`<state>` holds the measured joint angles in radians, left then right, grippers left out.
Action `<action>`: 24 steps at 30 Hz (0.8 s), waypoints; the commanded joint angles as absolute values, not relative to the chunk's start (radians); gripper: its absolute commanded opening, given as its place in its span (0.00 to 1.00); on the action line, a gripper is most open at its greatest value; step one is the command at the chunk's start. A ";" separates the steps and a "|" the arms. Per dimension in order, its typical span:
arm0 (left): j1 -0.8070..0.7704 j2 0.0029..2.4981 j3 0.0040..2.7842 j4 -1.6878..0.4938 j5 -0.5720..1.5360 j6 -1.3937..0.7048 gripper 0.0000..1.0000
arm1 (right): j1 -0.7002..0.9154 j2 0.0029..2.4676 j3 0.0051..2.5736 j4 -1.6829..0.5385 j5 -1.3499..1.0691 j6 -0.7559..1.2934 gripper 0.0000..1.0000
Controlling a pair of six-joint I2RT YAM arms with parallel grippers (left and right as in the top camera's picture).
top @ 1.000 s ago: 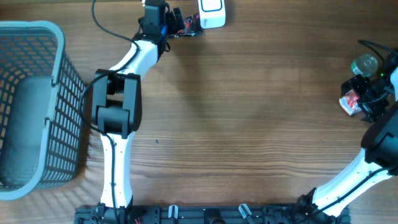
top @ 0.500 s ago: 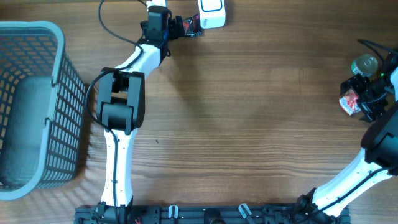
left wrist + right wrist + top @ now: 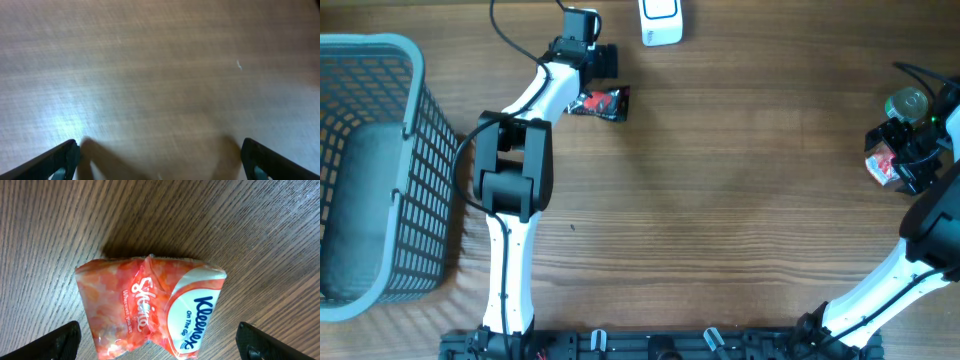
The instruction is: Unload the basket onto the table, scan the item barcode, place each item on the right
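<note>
Jaws spread wide and empty, the left gripper (image 3: 160,158) hovers over the wooden table (image 3: 740,200) near a red-and-black packet (image 3: 598,103), while the right gripper (image 3: 159,341) hangs above a Kleenex tissue pack (image 3: 150,305).

I see my left arm (image 3: 506,270) as white shell links between chunky black joint housings, with a thin black cable (image 3: 502,30) looping off its wrist at upper left. My right arm (image 3: 885,285), lower right, matches it. Both have black jaws.
</note>
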<state>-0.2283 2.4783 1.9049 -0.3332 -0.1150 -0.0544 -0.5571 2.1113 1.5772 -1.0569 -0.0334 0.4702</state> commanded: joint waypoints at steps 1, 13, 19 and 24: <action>-0.284 2.503 1.846 -0.492 -0.104 -0.014 1.00 | -0.553 2.115 1.579 -1.055 -0.046 0.473 1.00; -0.311 2.214 1.846 -0.821 -0.211 -0.221 1.00 | -0.553 2.115 1.577 -1.045 -0.046 0.471 1.00; -0.315 2.105 1.846 -0.981 -0.175 -0.356 1.00 | -0.553 2.115 1.577 -1.041 -0.047 0.471 1.00; -0.326 2.015 1.846 -1.045 -0.168 -0.778 1.00 | -0.553 2.115 1.577 -1.032 -0.073 0.470 1.00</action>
